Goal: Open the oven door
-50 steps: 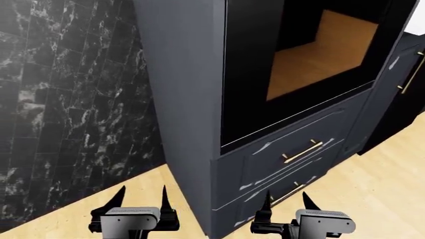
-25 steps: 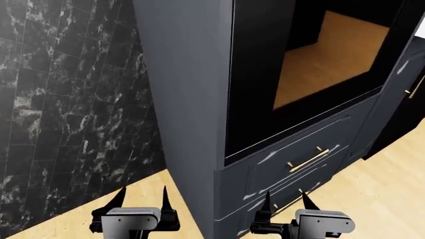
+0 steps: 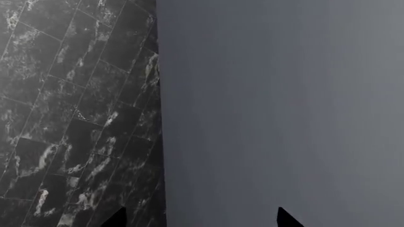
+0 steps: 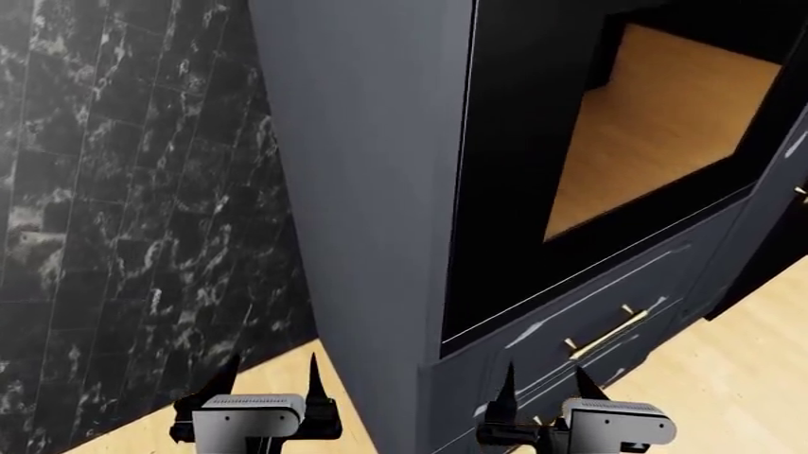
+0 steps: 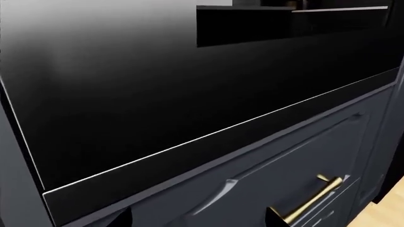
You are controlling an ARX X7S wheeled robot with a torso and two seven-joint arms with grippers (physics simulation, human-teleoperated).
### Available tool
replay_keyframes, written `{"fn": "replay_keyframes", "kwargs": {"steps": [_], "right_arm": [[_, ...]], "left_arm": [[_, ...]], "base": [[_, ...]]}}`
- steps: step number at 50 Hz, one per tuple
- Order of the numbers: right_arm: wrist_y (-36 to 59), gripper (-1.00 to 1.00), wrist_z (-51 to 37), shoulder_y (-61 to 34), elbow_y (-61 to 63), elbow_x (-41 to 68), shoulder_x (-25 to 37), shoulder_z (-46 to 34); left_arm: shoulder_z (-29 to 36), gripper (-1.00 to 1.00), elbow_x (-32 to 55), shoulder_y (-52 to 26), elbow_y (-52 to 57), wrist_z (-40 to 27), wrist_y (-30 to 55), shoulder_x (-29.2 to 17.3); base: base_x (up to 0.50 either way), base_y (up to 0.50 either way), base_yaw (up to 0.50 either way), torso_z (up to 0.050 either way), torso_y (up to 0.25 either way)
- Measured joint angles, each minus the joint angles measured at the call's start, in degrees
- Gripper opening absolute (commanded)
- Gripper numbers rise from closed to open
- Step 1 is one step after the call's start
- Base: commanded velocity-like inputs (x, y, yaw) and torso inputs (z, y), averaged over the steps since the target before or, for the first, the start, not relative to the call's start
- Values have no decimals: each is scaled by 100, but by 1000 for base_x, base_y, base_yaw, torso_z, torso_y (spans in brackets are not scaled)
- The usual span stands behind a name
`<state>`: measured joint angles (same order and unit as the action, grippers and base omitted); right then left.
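glossy black oven door, wood-brown window

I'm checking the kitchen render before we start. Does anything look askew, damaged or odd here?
Nothing stands out. The oven door sits shut and flush above the navy drawers, whose brass handle looks intact. Both claws, left and right, hang open, touching nothing.
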<state>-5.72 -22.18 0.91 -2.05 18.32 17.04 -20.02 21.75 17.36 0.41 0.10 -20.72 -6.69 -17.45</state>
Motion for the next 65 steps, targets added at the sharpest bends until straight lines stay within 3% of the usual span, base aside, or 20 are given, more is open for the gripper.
{"fn": "replay_keyframes", "kwargs": {"steps": [41, 65], "right_arm": [[-67, 100, -183, 74, 86, 63, 74, 85], [-62, 100, -285, 210, 491, 59, 461, 283]], "left_arm": [[78, 100, -10, -16, 56, -60, 19, -60], [130, 100, -34, -3, 179, -110, 78, -124]], "base": [[57, -17, 0, 0, 0], [0, 0, 0, 0, 0]]}}
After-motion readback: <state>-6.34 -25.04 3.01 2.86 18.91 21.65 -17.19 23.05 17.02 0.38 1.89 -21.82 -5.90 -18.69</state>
